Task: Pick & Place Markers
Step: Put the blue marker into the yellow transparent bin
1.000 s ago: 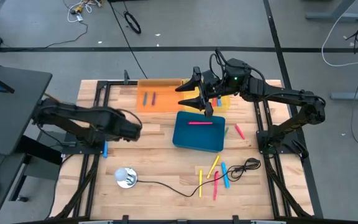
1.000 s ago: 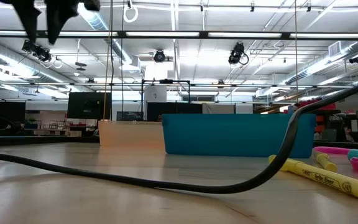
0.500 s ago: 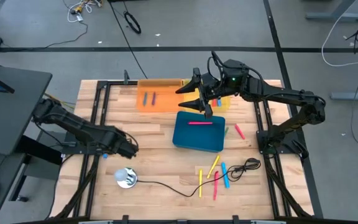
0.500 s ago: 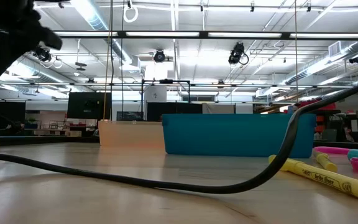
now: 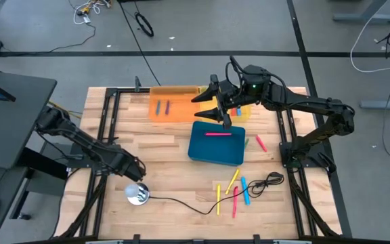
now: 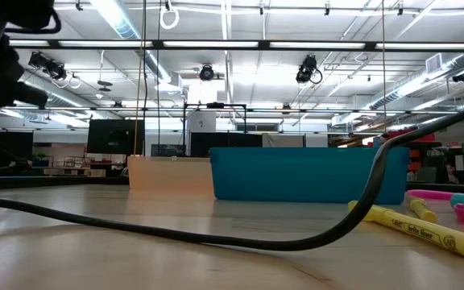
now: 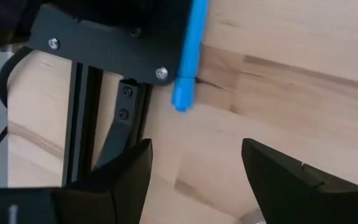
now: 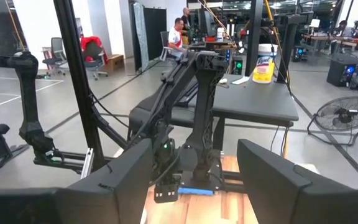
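Note:
My left gripper (image 5: 135, 168) hangs low over the table's near left part, pointing steeply down, open. In the left wrist view a blue marker (image 7: 188, 56) lies on the wood beside the black frame rail, just ahead of my open left gripper (image 7: 194, 155), untouched. My right gripper (image 5: 206, 106) is held high and level over the trays, open and empty (image 8: 194, 149). A pink marker (image 5: 217, 133) lies in the teal bin (image 5: 215, 152). Several loose markers (image 5: 234, 190) lie on the table near the front right.
An orange tray (image 5: 181, 112) with two markers stands at the back, a yellow tray (image 5: 242, 112) beside it under the right arm. A pink marker (image 5: 260, 143) and a green one (image 5: 247, 142) lie right of the bin. A black cable (image 5: 181, 201) runs from a small white object (image 5: 137, 193).
My left gripper has sunk and gone toward the table's near left corner, tipping more steeply downward, and now stands low over the wood by the blue marker. The right arm has kept still.

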`<action>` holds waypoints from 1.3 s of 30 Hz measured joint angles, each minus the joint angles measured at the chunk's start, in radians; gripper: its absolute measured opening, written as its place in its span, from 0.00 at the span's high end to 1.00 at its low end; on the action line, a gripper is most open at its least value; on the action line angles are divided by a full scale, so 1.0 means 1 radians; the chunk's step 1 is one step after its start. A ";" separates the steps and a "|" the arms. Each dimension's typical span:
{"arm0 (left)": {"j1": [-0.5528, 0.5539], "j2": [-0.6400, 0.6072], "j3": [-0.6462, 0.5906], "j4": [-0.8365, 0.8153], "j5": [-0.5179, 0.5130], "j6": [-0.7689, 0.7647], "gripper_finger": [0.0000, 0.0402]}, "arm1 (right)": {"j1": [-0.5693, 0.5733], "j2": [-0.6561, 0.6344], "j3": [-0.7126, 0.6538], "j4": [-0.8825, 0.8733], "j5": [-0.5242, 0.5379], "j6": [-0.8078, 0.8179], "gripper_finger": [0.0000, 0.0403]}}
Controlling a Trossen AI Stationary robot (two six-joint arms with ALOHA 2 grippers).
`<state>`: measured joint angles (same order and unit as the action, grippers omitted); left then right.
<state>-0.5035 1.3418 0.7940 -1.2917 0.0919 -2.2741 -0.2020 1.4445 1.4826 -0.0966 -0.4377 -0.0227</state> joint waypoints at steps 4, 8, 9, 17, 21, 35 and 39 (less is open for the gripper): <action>-0.012 0.000 -0.046 0.023 0.002 -0.015 0.37 | 0.000 0.000 0.000 -0.027 0.000 0.000 0.42; -0.022 0.000 -0.078 0.024 -0.001 -0.015 0.37 | 0.000 0.000 0.000 -0.056 0.000 -0.007 0.42; -0.024 0.000 -0.087 0.027 -0.003 -0.015 0.37 | 0.000 0.000 0.000 -0.061 0.001 -0.011 0.42; -0.048 0.000 -0.197 0.222 -0.001 -0.012 0.38 | 0.000 0.000 0.000 -0.068 0.002 -0.012 0.42; -0.052 0.000 -0.244 0.266 0.007 -0.011 0.43 | 0.000 0.000 0.000 -0.068 0.003 -0.013 0.42; -0.052 -0.003 -0.291 0.274 -0.048 0.011 0.60 | 0.000 0.000 0.000 -0.069 0.003 0.012 0.42; -0.052 -0.004 -0.292 0.275 -0.054 0.008 0.61 | 0.000 0.000 0.000 -0.069 0.003 0.044 0.42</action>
<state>-0.5551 1.3380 0.5022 -1.0168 0.0376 -2.2663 -0.2020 1.4441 1.4826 -0.1654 -0.4343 0.0214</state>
